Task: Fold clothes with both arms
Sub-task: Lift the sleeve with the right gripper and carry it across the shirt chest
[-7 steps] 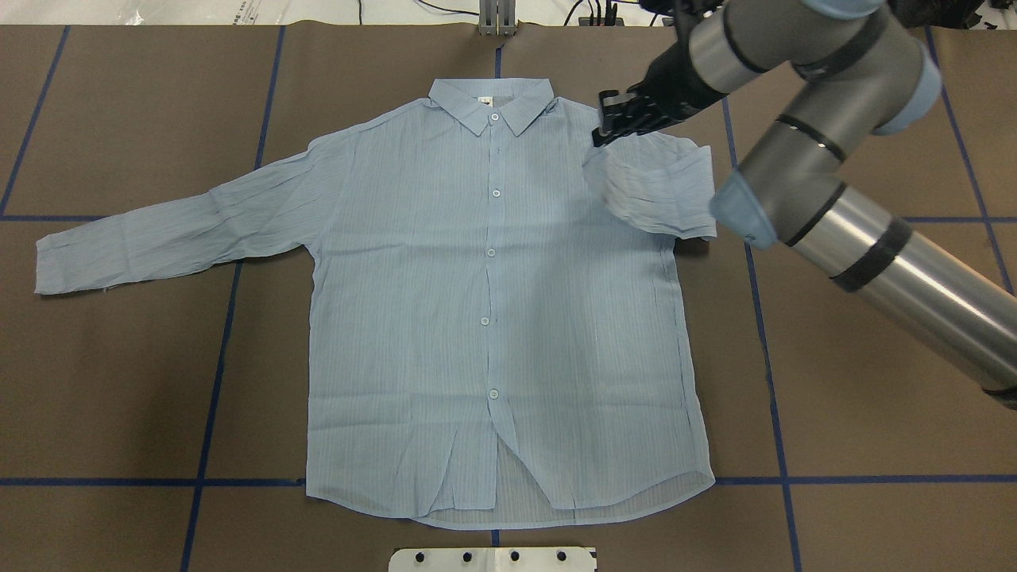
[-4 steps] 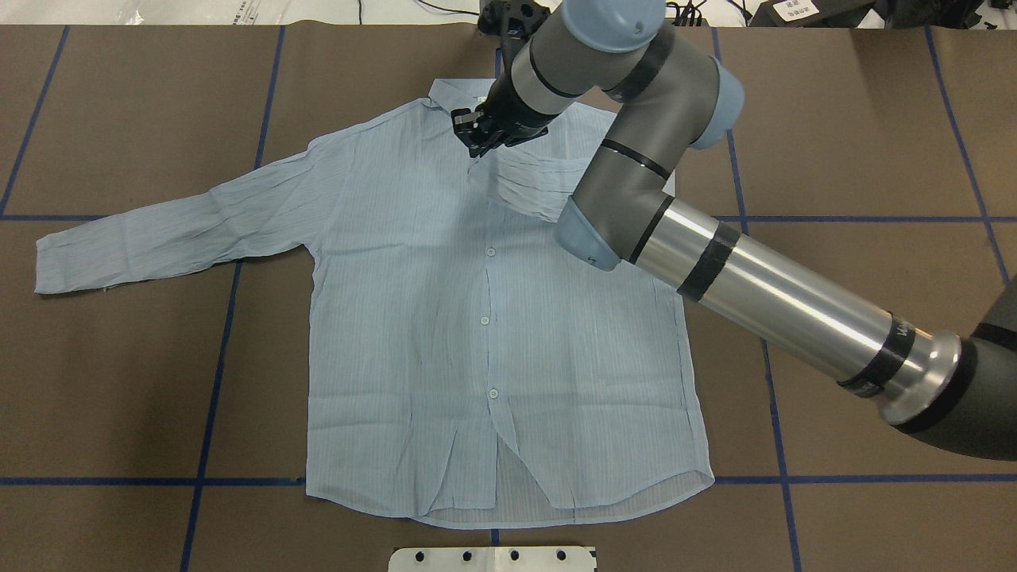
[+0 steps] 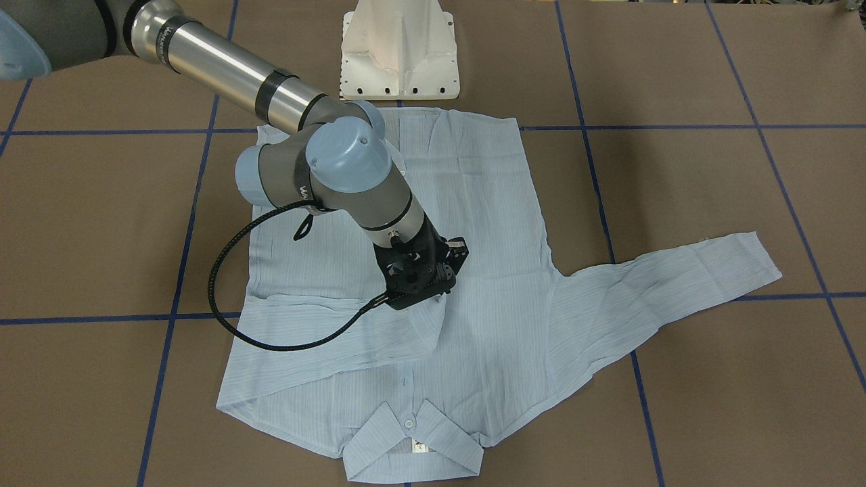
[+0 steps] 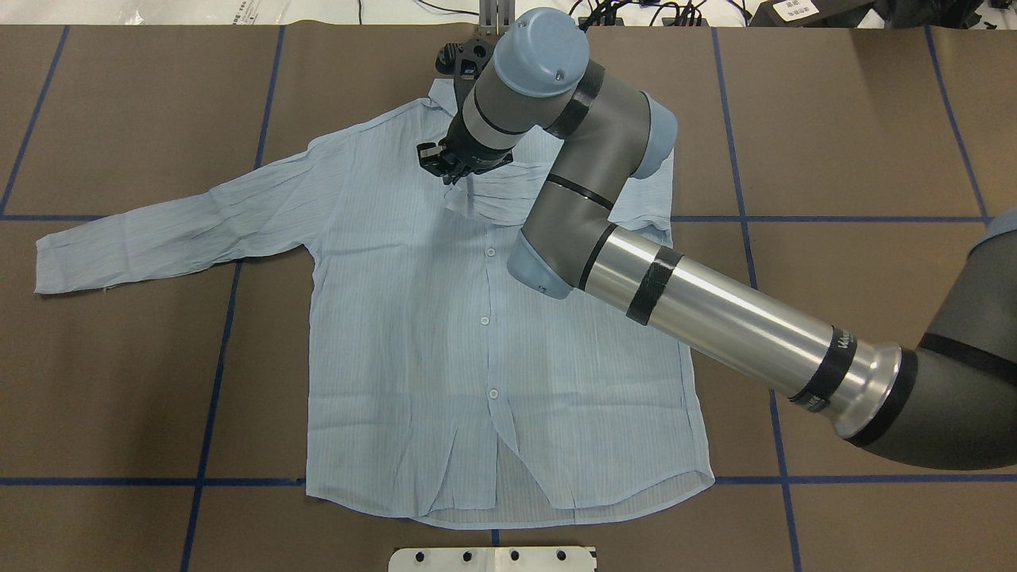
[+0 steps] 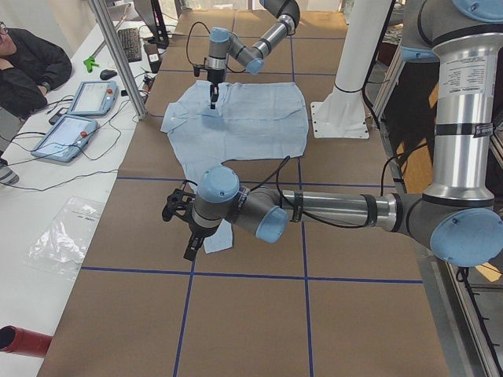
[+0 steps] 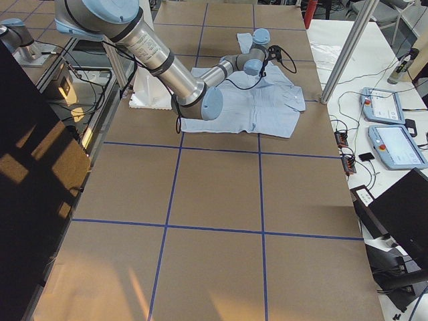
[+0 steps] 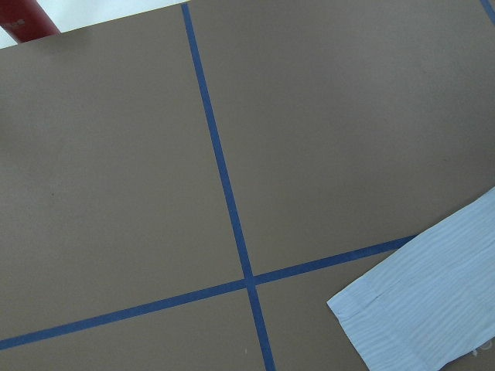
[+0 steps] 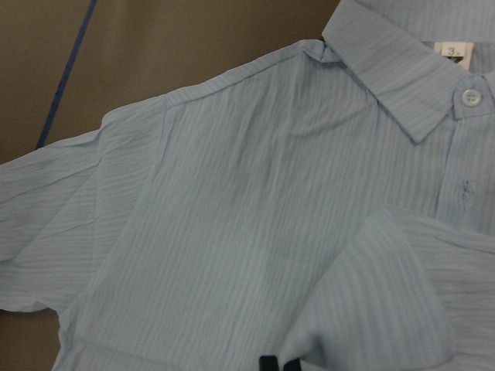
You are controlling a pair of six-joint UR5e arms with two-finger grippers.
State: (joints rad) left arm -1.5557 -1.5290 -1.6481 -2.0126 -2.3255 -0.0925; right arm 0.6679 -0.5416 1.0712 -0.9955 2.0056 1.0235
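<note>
The light blue striped shirt [image 4: 413,318] lies flat, buttons up, collar [image 3: 413,446] at the far side from the robot. My right gripper [image 4: 446,167] is shut on the cuff of the right sleeve [image 4: 500,195] and holds it just above the chest, past the button line. That sleeve [image 3: 325,325] lies folded across the front. The left sleeve [image 4: 159,230] stretches out flat. My left gripper [image 5: 191,250] hovers by that sleeve's cuff [image 7: 433,309]; I cannot tell whether it is open or shut.
The white pedestal base [image 3: 399,51] stands at the shirt's hem side. Blue tape lines [image 4: 214,381] cross the brown table. Beside the table, two tablets [image 5: 63,133] lie on a bench, a person [image 5: 27,71] sits, and a red tube [image 5: 20,342] lies.
My right gripper has carried the sleeve cuff leftward from the right shoulder, over the collar area, to the chest left of the buttons. The sleeve now lies folded across the front.
</note>
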